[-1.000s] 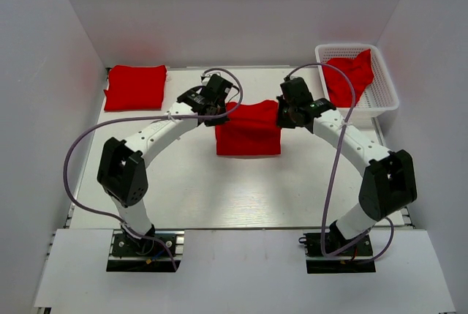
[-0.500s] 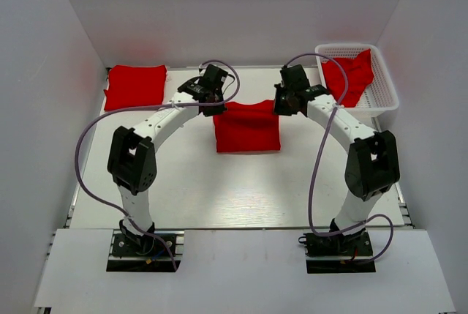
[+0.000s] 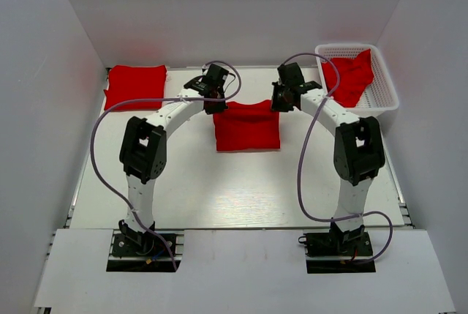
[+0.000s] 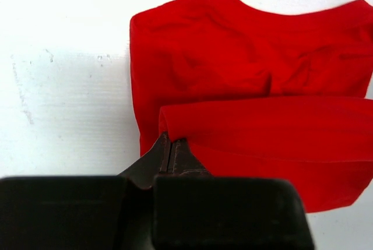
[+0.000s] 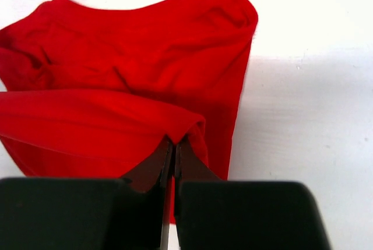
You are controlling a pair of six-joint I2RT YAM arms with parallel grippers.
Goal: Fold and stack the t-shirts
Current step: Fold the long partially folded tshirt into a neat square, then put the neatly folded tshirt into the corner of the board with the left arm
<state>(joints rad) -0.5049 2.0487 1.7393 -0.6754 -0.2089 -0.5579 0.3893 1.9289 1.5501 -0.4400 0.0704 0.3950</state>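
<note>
A red t-shirt (image 3: 247, 126) lies half folded in the middle of the table. My left gripper (image 3: 217, 104) is shut on its far left corner, and my right gripper (image 3: 278, 103) is shut on its far right corner. In the left wrist view the gripper (image 4: 172, 140) pinches the folded edge of the t-shirt (image 4: 250, 75). In the right wrist view the gripper (image 5: 173, 140) pinches the fold of the t-shirt (image 5: 134, 63) the same way. A folded red t-shirt (image 3: 136, 86) lies at the far left. A crumpled red t-shirt (image 3: 351, 76) sits in the basket.
A white mesh basket (image 3: 386, 96) stands at the far right corner. White walls close in the table on three sides. Purple cables loop from both arms over the table.
Both grippers have carried the t-shirt's edge away from the arm bases toward the far side. The t-shirt shifted slightly farther back and now lies flatter and squarer.
</note>
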